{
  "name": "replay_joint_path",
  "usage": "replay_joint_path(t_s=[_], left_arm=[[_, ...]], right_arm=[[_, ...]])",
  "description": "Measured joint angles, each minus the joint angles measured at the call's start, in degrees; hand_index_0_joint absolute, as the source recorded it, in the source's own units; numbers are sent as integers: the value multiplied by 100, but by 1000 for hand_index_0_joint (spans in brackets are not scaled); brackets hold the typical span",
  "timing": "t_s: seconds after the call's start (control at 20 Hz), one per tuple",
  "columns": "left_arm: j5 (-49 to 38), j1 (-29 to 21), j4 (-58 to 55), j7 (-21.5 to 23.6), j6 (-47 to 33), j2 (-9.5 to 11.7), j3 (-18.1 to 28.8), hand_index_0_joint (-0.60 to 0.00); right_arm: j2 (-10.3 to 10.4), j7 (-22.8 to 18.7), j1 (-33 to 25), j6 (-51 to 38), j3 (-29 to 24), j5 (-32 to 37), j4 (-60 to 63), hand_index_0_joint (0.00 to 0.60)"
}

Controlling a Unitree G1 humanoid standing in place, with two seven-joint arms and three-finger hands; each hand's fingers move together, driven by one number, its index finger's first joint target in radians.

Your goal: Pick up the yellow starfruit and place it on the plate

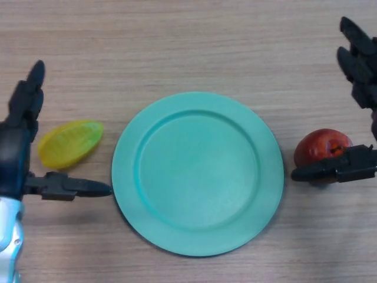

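A yellow starfruit [70, 142] lies on the wooden table at the left, just left of the teal plate [197, 173]. The plate sits in the middle and holds nothing. My left hand [16, 141] is open at the left edge, its fingers stretched up past the starfruit's left side and its thumb [73, 187] pointing right just below the fruit. It does not grip the fruit. My right hand [359, 65] is open at the right edge, its fingers raised and its thumb [336, 168] lying across the front of a red apple.
A red apple [321, 147] sits on the table right of the plate, between my right hand's thumb and fingers. The wooden table [188, 47] stretches across the back.
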Motion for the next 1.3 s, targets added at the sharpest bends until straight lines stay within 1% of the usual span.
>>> replay_joint_path(t_s=[0.1, 0.2, 0.25, 0.35, 0.4, 0.45, 0.5, 0.6, 0.65, 0.7, 0.75, 0.8, 0.85, 0.9, 1.0, 1.1, 1.2, 1.3], left_arm=[[374, -170, 676, 251, -474, 40, -16, 0], [392, -257, 1090, 280, -546, 75, -125, 0], [392, -338, 1260, 281, -579, 80, -167, 0], [401, -593, 1737, 281, -680, 185, -197, 0], [409, -692, 1940, 284, -719, 254, -197, 0], [517, -768, 2144, 355, -817, 280, -197, 0], [885, -846, 2407, 601, -917, 286, -199, 0], [1040, -898, 2635, 656, -932, 288, -235, 0], [1176, -942, 2746, 687, -1015, 307, -283, -50], [1282, -992, 2761, 699, -1104, 320, -301, -200], [1292, -1027, 2836, 749, -1195, 360, -370, -300], [1359, -1082, 2973, 789, -1419, 420, -405, -252], [1517, -1119, 3021, 862, -1543, 444, -406, -249], [1660, -1159, 3064, 953, -1648, 472, -406, -400], [1765, -1132, 3038, 996, -1703, 507, -407, -590], [2204, -918, 2642, 1026, -1623, 535, -399, -600], [2169, -701, 2178, 974, -1328, 523, -393, -600], [1993, -502, 1743, 786, -1026, 476, -381, -600]], right_arm=[[5, 0, 54, 114, -19, 1, -81, 0], [16, -1, 145, 124, -24, 66, -190, 0], [31, -3, 171, 127, -27, 231, -192, 0], [82, -6, 206, 173, -25, 248, -240, 0], [85, -86, 214, 215, -33, 248, -255, 0], [85, -146, 214, 223, -37, 248, -255, 0], [86, -155, 214, 223, -34, 248, -252, 0], [86, -156, 214, 223, -35, 247, -250, 0], [86, -156, 213, 224, -35, 247, -251, 0], [87, -156, 208, 224, -35, 248, -253, 0], [87, -156, 208, 224, -35, 248, -253, 0], [87, -156, 208, 224, -35, 248, -254, 0], [87, -157, 210, 224, -36, 247, -254, 0], [91, -157, 210, 224, -35, 248, -254, 0], [93, -157, 209, 225, -33, 248, -255, 0], [93, -156, 198, 295, -31, 248, -312, 0], [93, -156, 170, 295, -29, 248, -318, 0], [100, -157, 165, 294, -20, 248, -318, 0]])
